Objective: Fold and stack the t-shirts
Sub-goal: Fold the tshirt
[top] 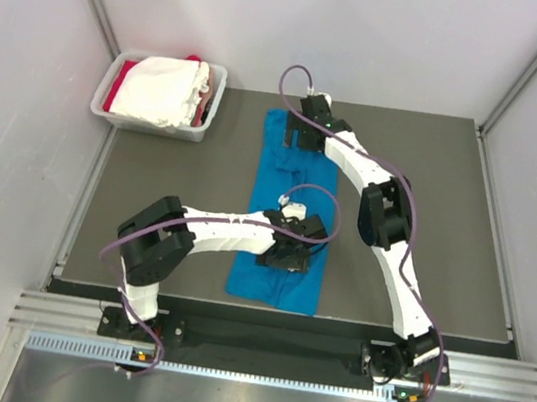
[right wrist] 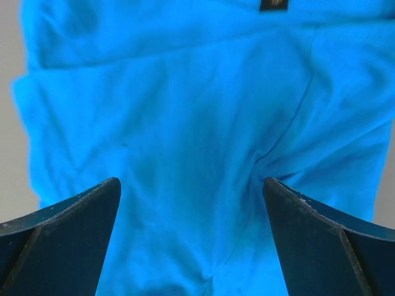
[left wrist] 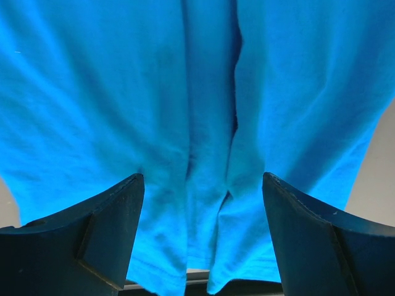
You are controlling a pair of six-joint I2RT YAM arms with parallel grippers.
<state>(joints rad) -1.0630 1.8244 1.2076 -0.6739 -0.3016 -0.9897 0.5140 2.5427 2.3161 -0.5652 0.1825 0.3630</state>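
A bright blue t-shirt lies folded into a long narrow strip on the dark table mat, running from far to near. My left gripper hovers open over its near end; the left wrist view shows blue cloth and the hem between wide-apart fingers. My right gripper hovers open over the far end; the right wrist view shows blue cloth and a small dark mark. A white shirt lies on a red one in the tub.
A pale grey plastic tub stands at the far left corner of the mat. White walls enclose the table on three sides. A metal rail runs along the near edge by the arm bases.
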